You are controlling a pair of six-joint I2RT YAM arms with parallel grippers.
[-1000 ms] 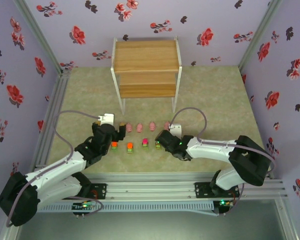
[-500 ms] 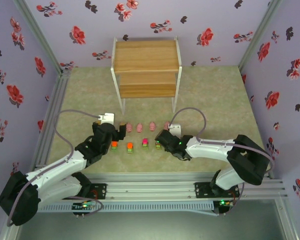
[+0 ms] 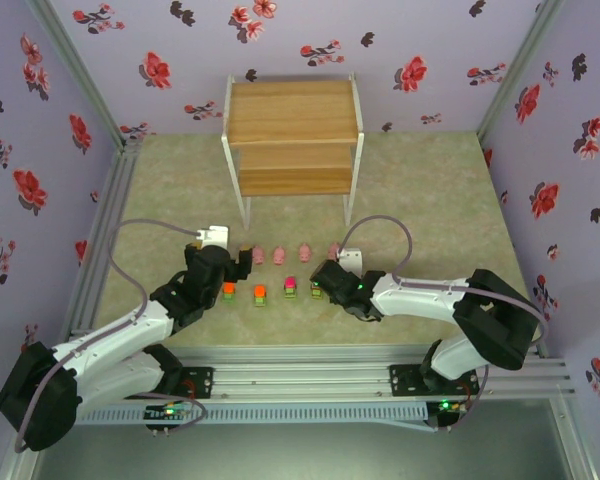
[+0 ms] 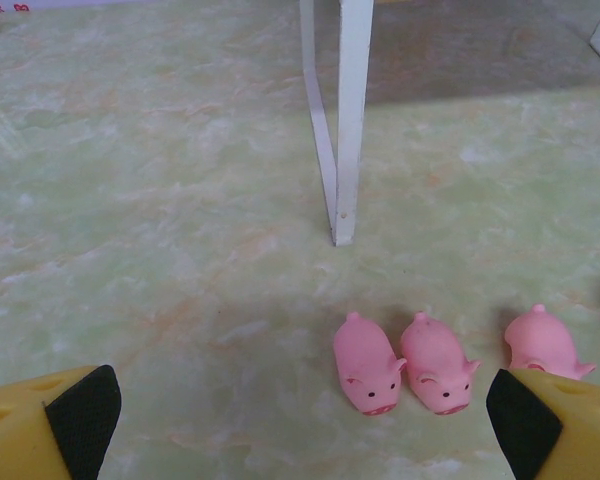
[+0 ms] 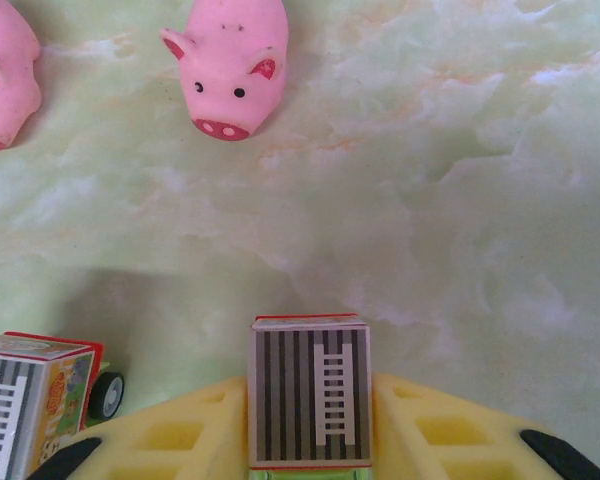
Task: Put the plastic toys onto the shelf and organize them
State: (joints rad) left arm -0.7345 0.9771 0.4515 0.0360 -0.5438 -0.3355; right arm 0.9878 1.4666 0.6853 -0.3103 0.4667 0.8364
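The shelf (image 3: 292, 140) stands at the back, both wooden tiers bare; its white leg (image 4: 345, 120) shows in the left wrist view. Several pink pigs (image 3: 279, 254) stand in a row in front of it, with a row of blocky toys (image 3: 260, 293) nearer me. My left gripper (image 3: 238, 262) hangs open just short of the pigs, and nothing lies between its spread fingertips (image 4: 80, 420). My right gripper (image 5: 310, 445) is shut on the grey-topped, ladder-striped toy (image 5: 308, 390) at the row's right end (image 3: 317, 289).
Another grey-topped wheeled toy (image 5: 30, 395) stands just left of the held one. Two pigs (image 5: 230, 70) (image 5: 0, 70) face the right gripper. Floral walls and metal rails (image 3: 100, 230) enclose the mat. Open floor lies between the pigs and the shelf.
The right fingers have closed slightly tighter on the grey-topped toy. The arms and the other toys have hardly moved.
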